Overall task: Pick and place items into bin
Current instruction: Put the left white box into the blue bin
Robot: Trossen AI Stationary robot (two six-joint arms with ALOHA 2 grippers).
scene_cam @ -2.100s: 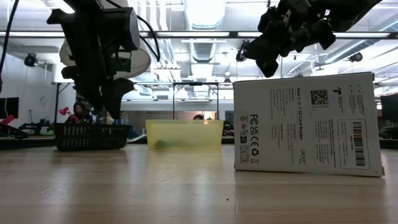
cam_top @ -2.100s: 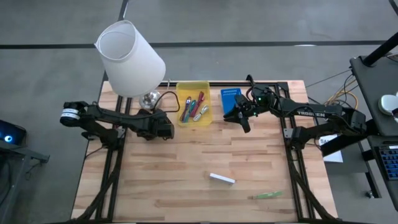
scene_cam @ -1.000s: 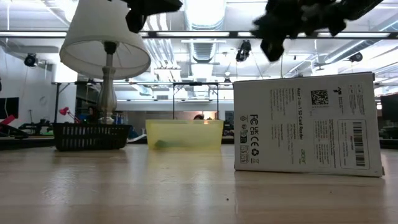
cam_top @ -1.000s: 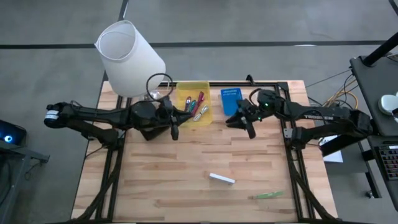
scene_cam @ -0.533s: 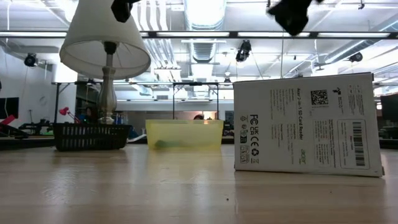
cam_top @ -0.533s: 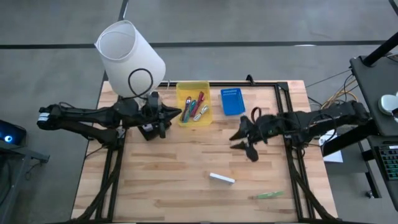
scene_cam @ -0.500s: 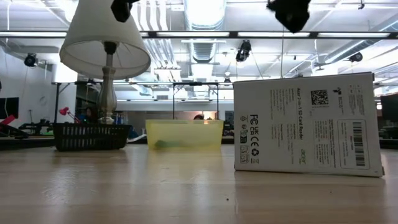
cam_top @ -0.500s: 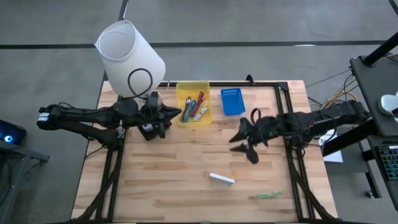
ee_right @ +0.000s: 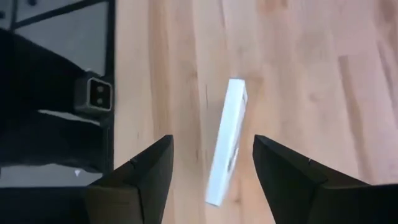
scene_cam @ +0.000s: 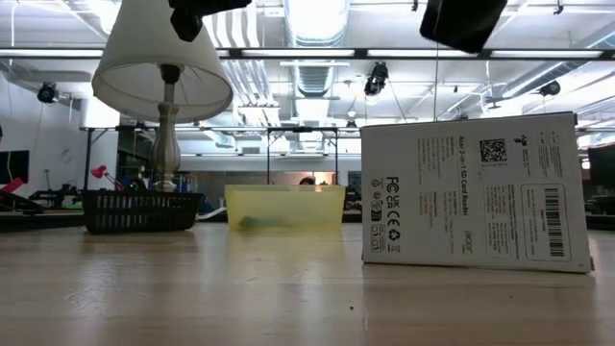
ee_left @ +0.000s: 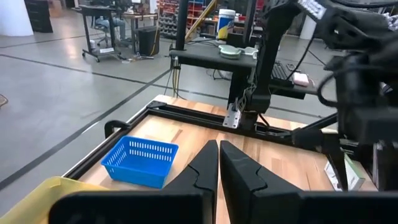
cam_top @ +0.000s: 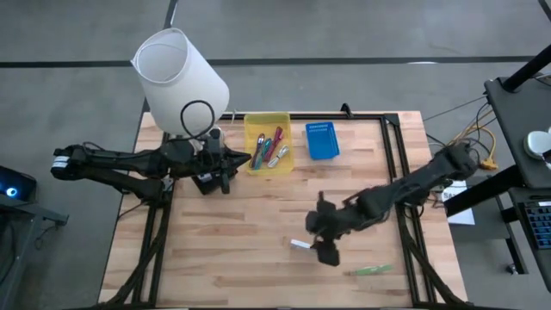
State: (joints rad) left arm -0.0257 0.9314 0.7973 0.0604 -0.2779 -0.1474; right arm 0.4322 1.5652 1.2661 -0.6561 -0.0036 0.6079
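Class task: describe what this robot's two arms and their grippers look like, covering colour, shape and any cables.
Both arms are dark, slender and jointed. The left gripper ends in two black tapered fingers. The right gripper has two broad black wedge-shaped fingers. A black cable loops above the left arm. The right arm is dark, with white lettering on it.

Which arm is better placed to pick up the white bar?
The right. Its gripper hangs right over the white bar, jaws open on either side of it. The left gripper sits shut beside the bin, far from the bar.
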